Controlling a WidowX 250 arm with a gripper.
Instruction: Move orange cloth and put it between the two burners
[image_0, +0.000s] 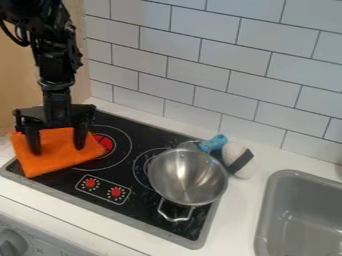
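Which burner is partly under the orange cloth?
The burner on the picture's left, its red centre showing beside the cloth; the other burner is partly under the pot.

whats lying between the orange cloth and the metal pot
Nothing lies there: the camera view shows bare black stovetop and parts of two burners.

I am seeing plain orange on the cloth (57, 157) near nine o'clock, dark-lined white tiles (200, 22) around one, grey on the sink (267, 200) toward four.
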